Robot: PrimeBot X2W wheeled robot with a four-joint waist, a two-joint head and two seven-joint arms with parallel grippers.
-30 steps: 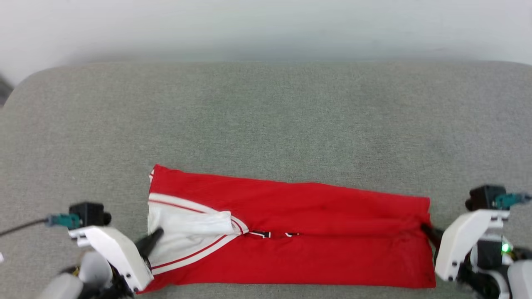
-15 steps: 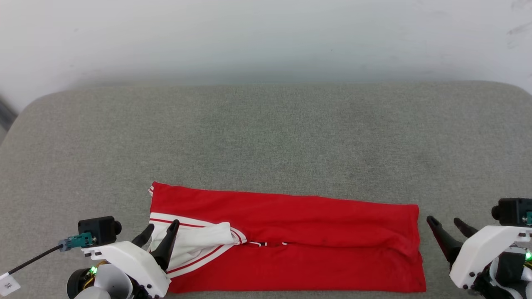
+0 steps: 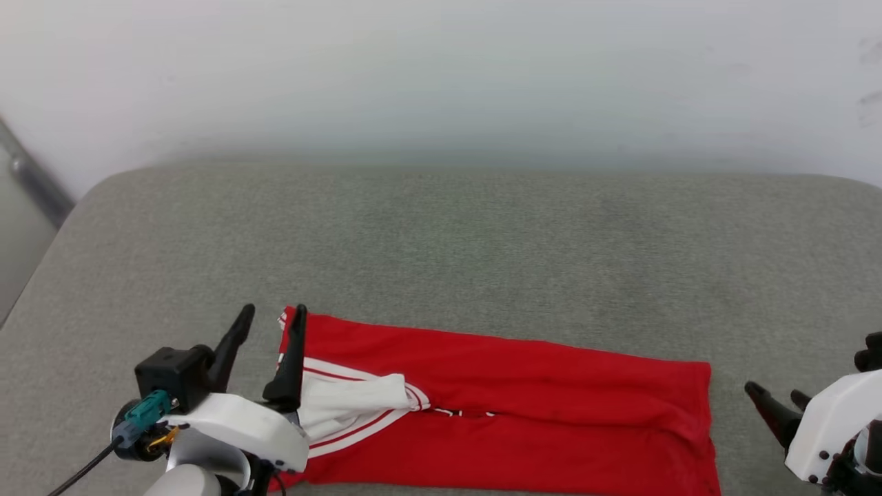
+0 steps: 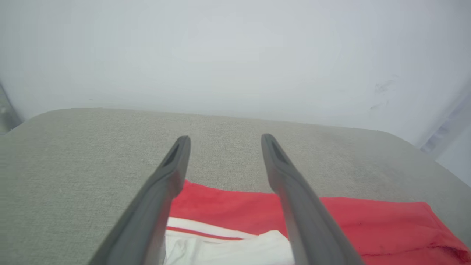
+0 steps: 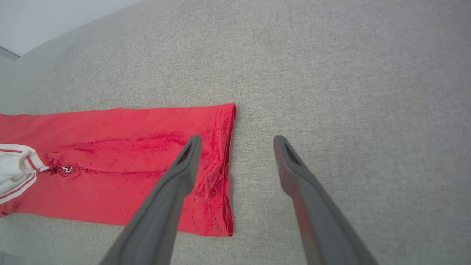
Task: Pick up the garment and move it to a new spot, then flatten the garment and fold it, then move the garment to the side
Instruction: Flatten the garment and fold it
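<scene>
1. Hovering at the lower left of the head view: left gripper (image 3: 272,311), jaws spread, holding nothing. Its fingers straddle the left end of the garment (image 3: 524,413), one over cloth, one over bare counter (image 3: 441,234). Contact with the cloth: none.
2. Lower middle: the garment lies flat as a long, narrow red band close to the counter's near edge. Two flaps meet along its length. A white panel (image 3: 351,399) with striped trim is tucked at the left end. Judged: lengthwise folds are done, which explains the band shape.
3. Lower right: right gripper (image 3: 775,393), jaws apart and empty, just beside the right hem without touching, fingers aimed toward it.
4. Judged: one gripper at each short end suits an end-to-end fold next, or a two-ended lift sideways.
</scene>
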